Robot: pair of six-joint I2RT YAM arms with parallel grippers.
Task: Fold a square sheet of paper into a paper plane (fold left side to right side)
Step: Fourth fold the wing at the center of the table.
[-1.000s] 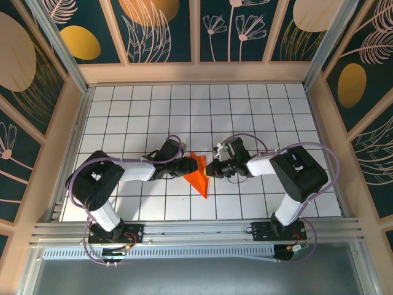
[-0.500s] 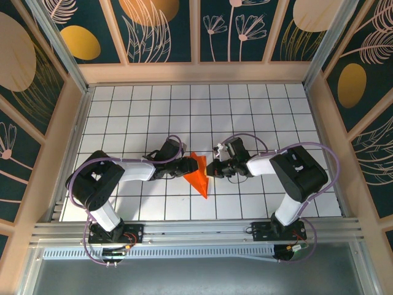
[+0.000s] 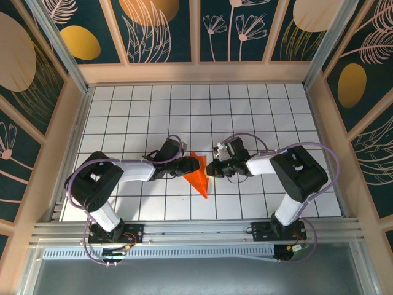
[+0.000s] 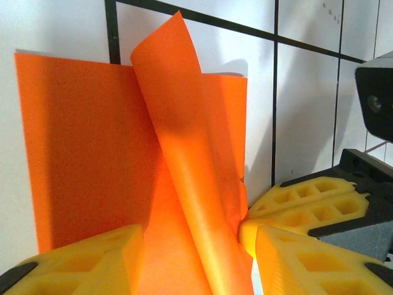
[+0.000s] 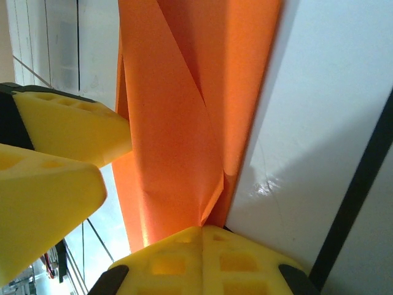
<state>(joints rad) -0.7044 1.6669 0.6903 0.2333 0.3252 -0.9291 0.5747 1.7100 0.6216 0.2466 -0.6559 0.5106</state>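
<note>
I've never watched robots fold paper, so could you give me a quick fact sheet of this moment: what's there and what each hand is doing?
Object: folded orange paper, a pointed wedge, tip toward the arm bases
Surface: white gridded table
Left hand: open, straddling a raised flap
Right hand: shut, tips against the paper's opposite edge

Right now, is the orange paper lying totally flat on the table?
No, a flap of the paper curls up off the table at the left gripper.
</note>
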